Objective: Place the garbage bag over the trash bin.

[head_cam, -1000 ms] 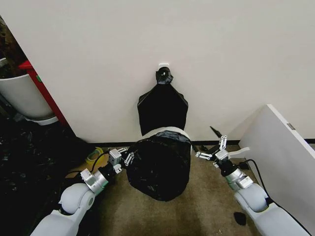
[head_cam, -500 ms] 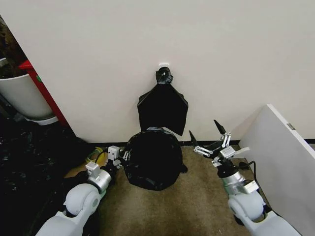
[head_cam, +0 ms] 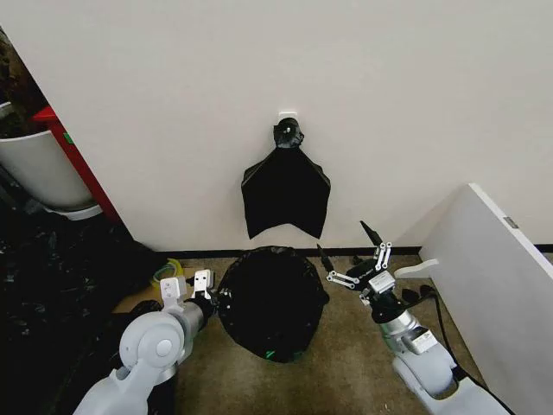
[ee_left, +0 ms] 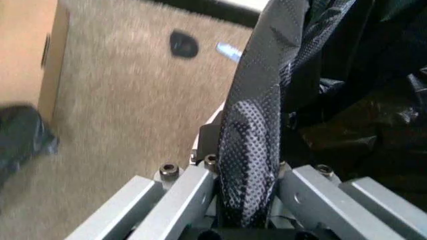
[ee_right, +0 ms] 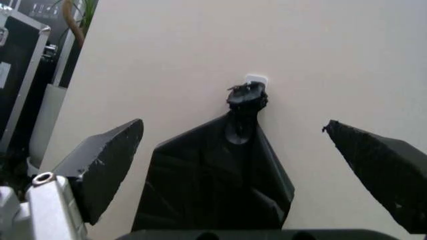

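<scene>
Both arms flank the trash bin (head_cam: 275,353): left gripper (head_cam: 210,296) pinches the garbage bag (head_cam: 270,298), right gripper (head_cam: 352,259) spread, so tucking the rim seems next

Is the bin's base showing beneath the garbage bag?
No, the garbage bag hides the trash bin bottom; best in the head view.

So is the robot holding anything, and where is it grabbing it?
The left gripper pinches the garbage bag by its edge at the bin's side. The right gripper is open, holding nothing.
</scene>
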Motion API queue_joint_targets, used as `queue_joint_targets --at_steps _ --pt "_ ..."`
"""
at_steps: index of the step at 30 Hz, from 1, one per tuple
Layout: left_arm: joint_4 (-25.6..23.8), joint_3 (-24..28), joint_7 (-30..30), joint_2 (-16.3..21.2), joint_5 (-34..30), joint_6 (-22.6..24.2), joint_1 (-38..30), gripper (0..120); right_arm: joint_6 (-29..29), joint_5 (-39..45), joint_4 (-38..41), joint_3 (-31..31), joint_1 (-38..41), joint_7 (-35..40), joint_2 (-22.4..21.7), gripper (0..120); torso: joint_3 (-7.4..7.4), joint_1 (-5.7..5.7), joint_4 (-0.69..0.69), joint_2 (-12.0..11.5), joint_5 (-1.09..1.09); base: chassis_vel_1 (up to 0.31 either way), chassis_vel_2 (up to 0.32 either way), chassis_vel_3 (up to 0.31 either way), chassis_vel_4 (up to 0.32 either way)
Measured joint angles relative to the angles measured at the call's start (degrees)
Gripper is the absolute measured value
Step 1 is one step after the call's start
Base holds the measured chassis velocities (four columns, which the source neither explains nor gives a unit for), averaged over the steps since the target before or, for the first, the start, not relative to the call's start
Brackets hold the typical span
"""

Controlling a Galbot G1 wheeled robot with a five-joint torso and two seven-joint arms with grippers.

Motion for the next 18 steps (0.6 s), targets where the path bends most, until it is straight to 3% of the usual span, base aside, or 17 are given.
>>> queue_joint_targets --at_steps 5,18 --pt "1.5 1.16 -2.32 -1.58 -0.06 -0.41 0.13 5 0.23 -0.26 -0.5 0.0 -0.18 -0.33 0.16 100 0.0 0.0 -0.01 0.0 0.0 0.0 0.0 0.0 0.0" --pt "-0.59 1.3 -4.39 -1.54 1.65 -0.92 1.17 57 0.51 -0.75 -0.56 0.32 -0.96 -0.64 0.35 100 0.0 0.0 0.0 0.0 0.0 0.0 0.0 0.0 0.0"
